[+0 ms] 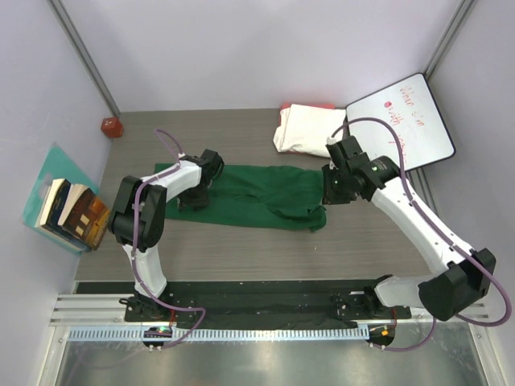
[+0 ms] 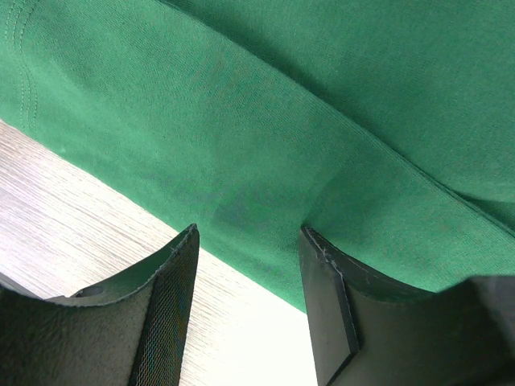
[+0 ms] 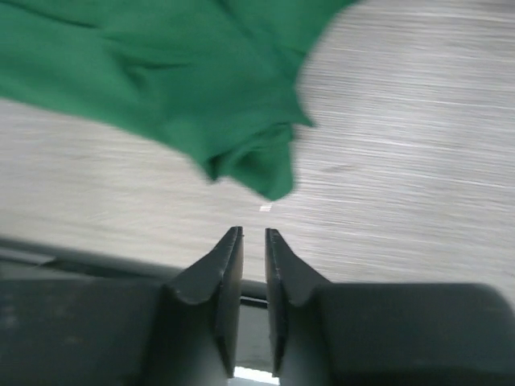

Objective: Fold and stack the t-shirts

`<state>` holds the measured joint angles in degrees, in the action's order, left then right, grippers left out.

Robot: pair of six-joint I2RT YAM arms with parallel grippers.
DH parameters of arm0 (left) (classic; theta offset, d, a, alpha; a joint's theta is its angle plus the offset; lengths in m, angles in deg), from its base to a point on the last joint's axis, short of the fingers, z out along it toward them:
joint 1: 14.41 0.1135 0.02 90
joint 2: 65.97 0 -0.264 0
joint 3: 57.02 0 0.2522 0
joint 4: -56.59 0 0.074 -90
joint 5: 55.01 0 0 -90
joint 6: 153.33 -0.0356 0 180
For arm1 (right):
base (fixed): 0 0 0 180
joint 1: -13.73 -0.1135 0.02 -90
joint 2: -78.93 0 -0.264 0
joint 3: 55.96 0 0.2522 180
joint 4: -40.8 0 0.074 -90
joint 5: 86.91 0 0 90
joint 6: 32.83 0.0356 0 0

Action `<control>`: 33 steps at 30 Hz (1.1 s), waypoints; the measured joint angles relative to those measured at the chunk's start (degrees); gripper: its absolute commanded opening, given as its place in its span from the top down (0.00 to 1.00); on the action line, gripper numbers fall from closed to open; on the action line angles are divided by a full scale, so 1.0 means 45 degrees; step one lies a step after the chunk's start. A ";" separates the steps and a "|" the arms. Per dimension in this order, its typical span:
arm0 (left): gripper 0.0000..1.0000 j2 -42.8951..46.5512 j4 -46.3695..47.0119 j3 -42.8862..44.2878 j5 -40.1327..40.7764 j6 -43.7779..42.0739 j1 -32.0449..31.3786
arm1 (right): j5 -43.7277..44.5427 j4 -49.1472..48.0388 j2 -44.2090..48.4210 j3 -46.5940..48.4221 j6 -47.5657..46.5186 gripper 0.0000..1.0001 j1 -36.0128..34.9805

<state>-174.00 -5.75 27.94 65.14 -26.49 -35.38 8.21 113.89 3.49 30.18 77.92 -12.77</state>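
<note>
While the green t-shirt (image 1: 257, 197) lies on the counter (image 1: 265, 257) with its long axis running from one pincer to the other, the left pincer (image 2: 249, 241) stands parted right at its hem. It is the nearer of the two. The right pincer (image 3: 253, 233), barely parted and empty, has the bunched corner just ahead.

The left arm (image 1: 138, 211) stands up from its base, bends sharply at the elbow and reaches right toward the middle of the worktop. The left pincer (image 2: 248, 241) points down, jaws well apart with nothing clamped between them. The right arm (image 1: 418, 221) stretches forward and left, and the right pincer (image 3: 253, 233) shows only a narrow slit between empty jaws.
</note>
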 measured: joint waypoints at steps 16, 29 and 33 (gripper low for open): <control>0.46 0.0000 0.0000 0.0000 -0.0005 -0.0005 0.0000 | -0.2409 -0.0617 -0.0767 -0.0398 0.0243 0.99 -0.1103; 0.47 0.0097 0.0049 -0.0121 -0.0073 -0.0010 0.0019 | -0.1841 -0.1948 -0.1953 -0.1705 0.0233 0.99 -0.1530; 0.48 0.0097 0.0058 -0.0121 -0.0097 -0.0039 0.0019 | -0.0971 -0.2560 -0.2555 -0.1729 0.0228 0.99 -0.1530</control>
<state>-173.56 -5.49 27.39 64.70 -26.66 -35.29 3.84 102.37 -8.01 22.40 78.95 -19.66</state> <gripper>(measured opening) 0.532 0.017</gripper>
